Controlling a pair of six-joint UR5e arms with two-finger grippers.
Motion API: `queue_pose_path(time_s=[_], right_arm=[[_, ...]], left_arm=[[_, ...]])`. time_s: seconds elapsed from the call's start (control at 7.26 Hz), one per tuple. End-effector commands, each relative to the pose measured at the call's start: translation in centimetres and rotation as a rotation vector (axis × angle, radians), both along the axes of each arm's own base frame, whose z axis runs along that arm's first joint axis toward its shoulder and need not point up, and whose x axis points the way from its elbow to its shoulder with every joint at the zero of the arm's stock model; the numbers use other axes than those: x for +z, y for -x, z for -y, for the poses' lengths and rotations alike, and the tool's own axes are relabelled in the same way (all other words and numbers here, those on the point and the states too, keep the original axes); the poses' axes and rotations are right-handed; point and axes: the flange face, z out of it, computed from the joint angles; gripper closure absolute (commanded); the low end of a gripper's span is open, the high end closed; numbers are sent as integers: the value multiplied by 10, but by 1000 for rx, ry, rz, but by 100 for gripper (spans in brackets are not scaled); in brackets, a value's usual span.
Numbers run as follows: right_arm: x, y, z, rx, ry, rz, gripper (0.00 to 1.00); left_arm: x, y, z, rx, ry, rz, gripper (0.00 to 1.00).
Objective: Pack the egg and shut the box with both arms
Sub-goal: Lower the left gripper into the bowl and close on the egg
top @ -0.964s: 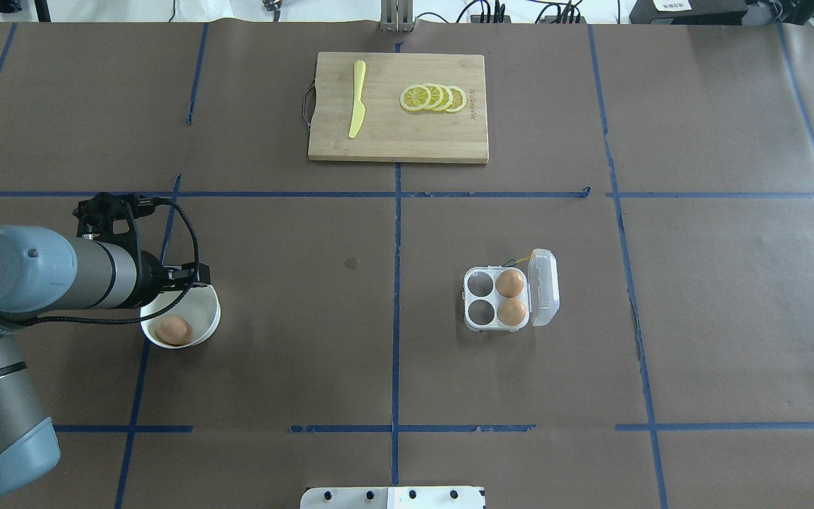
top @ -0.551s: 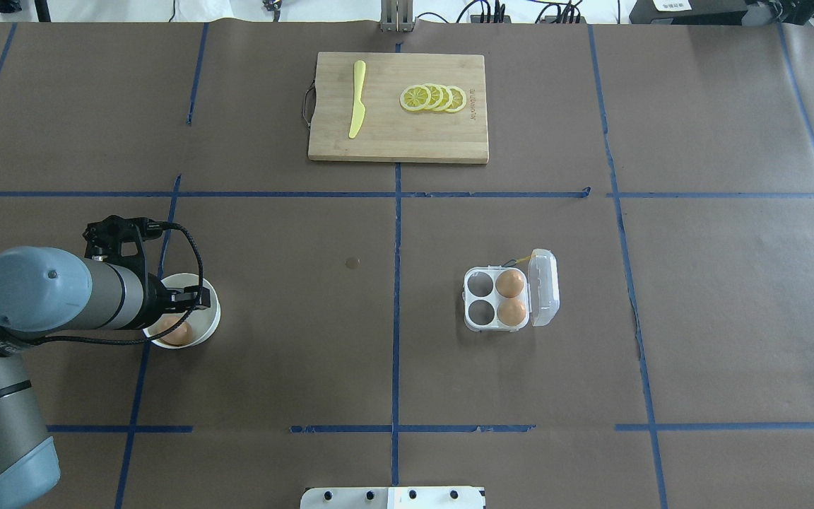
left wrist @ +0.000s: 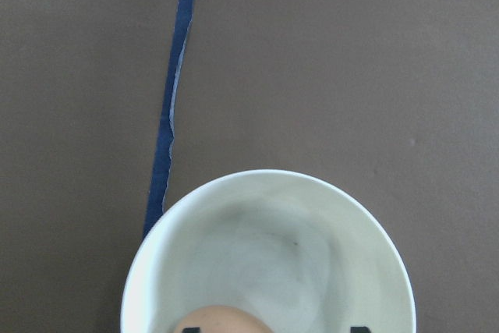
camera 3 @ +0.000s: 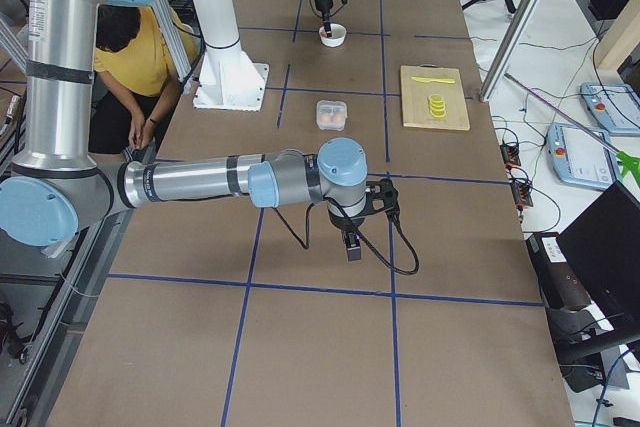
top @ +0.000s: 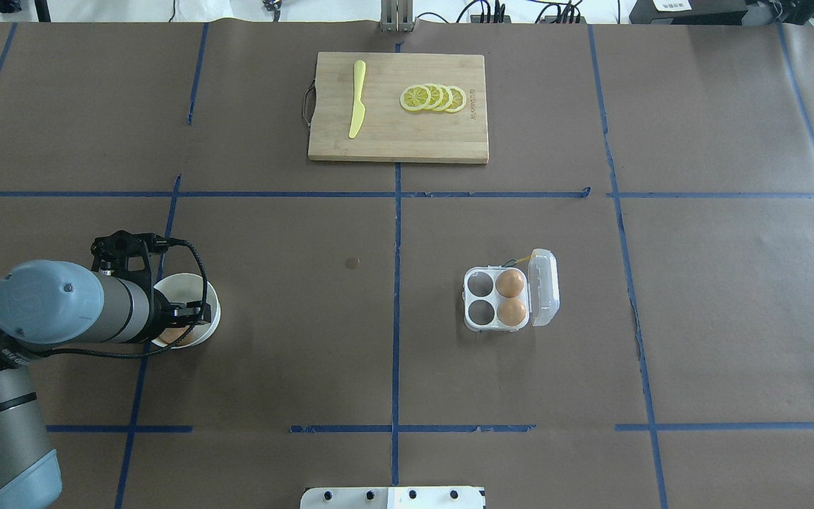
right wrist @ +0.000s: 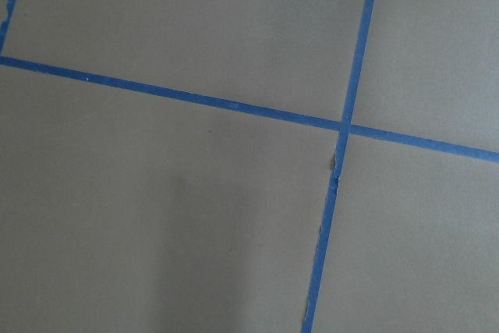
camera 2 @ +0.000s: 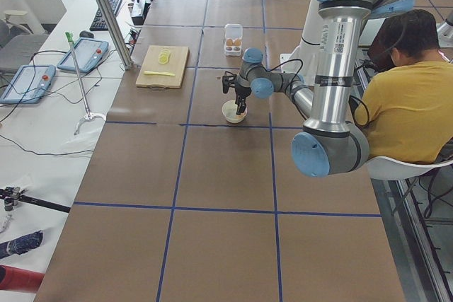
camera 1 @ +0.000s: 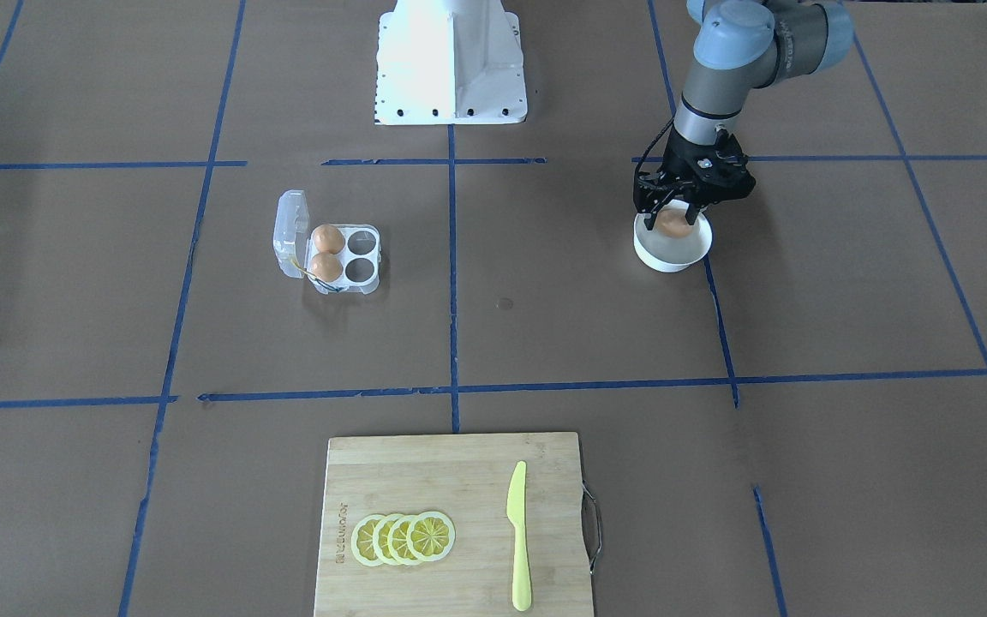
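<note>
Egg (camera 1: 675, 226) in white bowl (camera 1: 673, 257), straddled by the left gripper (camera 1: 672, 224).
Its jaws are held open on either side of the egg. The clear egg carton (top: 480, 297), lid open and two cups filled, is seen well right of the bowl. The right gripper (camera 3: 352, 245) is shown far from the bowl; its jaw state cannot be told.
</note>
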Motion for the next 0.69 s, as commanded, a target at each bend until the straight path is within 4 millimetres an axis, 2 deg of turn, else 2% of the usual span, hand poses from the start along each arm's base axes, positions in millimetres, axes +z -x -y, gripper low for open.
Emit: queue_pose_path(time_s=[0.0, 0.55], right_arm=[[0, 0, 0, 0, 0, 0, 0], [1, 0, 0, 0, 1, 0, 0]], left_arm=[[2, -2, -2, 5, 2, 5, 29], [10, -10, -4, 21, 4, 21, 24]])
